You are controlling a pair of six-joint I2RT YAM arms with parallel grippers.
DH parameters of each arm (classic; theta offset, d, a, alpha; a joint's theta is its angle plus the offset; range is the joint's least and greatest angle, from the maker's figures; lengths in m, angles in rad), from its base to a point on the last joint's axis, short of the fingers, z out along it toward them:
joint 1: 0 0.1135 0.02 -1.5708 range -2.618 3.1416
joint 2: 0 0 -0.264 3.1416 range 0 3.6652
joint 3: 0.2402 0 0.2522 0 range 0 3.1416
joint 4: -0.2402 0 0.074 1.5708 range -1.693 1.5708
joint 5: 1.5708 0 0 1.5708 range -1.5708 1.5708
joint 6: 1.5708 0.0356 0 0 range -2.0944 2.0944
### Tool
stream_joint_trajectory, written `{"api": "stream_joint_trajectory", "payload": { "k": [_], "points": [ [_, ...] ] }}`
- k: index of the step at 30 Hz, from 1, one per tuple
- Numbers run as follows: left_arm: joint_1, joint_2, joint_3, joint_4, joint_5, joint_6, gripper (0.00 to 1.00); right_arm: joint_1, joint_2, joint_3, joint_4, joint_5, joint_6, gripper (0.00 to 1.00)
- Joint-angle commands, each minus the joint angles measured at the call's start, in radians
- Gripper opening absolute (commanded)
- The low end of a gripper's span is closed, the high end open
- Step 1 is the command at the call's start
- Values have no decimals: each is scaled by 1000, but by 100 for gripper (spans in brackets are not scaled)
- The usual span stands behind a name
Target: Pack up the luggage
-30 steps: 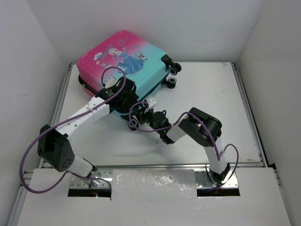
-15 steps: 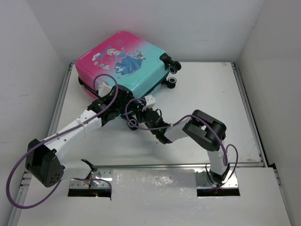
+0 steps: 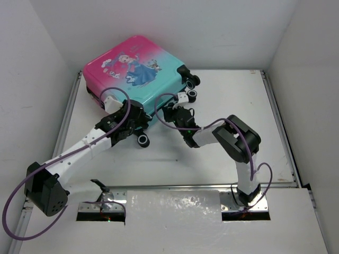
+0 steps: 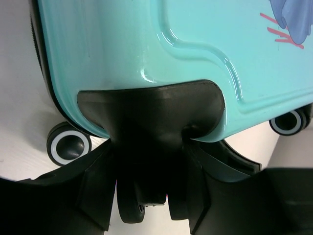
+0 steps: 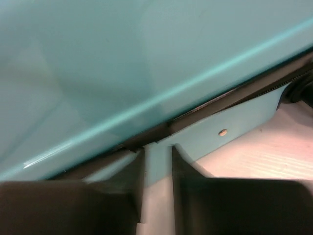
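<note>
White table, white walls enclosing; luggage at far-left corner.

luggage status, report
Left pincer shut on a wheel. Right pincer nearly shut at the zipper seam, grip unclear. Luggage lid down, print up. Left arm's cable loops over the shell.

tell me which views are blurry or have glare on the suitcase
Top external view: sharp and evenly lit, the suitcase shows only faint sheen. Left wrist view: in focus, bright glare spots on the glossy teal shell, the black wheel housing very dark. Right wrist view: too close, the teal shell is soft and blurred.
</note>
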Motion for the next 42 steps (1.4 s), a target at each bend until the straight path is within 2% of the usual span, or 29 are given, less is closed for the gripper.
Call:
{"api": "stream_joint_trajectory", "payload": {
  "k": [1, 3, 5, 10, 13, 15, 16, 19, 21, 24, 26, 28, 29, 30, 34, 36, 39, 42],
  "points": [
    [19, 6, 70, -11, -240, 27, 0, -45, 16, 23, 74, -244, 72, 30],
    [19, -2, 81, -36, -256, 25, 0, -100, 38, -24, 154, -270, 125, 26],
    [19, -11, 78, -53, -269, 24, 0, -132, 32, -11, 151, -280, 139, 26],
    [19, -36, 78, -68, -285, 62, 0, -185, -63, 168, -105, -286, 10, 17],
    [19, -68, 87, -44, -294, 113, 0, -188, -107, 262, -191, -308, -49, 16],
    [20, -79, 90, -21, -299, 160, 0, -188, -73, 369, -281, -391, -56, 15],
    [19, -85, 100, -10, -309, 171, 0, -188, -4, 490, -362, -420, -62, 15],
    [22, -86, 115, 18, -305, 209, 0, -186, 90, 618, -458, -454, -85, 13],
    [30, -82, 120, 18, -297, 229, 0, -185, 76, 580, -417, -438, -82, 13],
    [48, -65, 106, 51, -242, 261, 0, -180, 73, 575, -471, -411, -79, 15],
    [62, -36, 106, 48, -210, 280, 0, -179, 44, 499, -435, -399, -77, 15],
    [62, -26, 91, 74, -179, 306, 0, -172, -3, 362, -397, -373, -80, 28],
    [65, -26, 83, 85, -173, 323, 0, -160, -58, 329, -398, -368, -92, 40],
    [67, -25, 77, 94, -156, 330, 0, -151, -88, 269, -404, -370, -109, 48],
    [77, -7, 89, 108, -102, 353, 0, -64, -211, 161, -433, -344, -203, 65],
    [83, 7, 100, 101, -85, 360, 0, -10, -248, 112, -429, -335, -230, 67],
    [96, 9, 98, 110, -55, 352, 0, 25, -220, 49, -342, -373, -185, 65],
    [99, 10, 109, 102, -41, 343, 0, 55, -127, 37, -222, -451, -102, 56]
  ]
}}
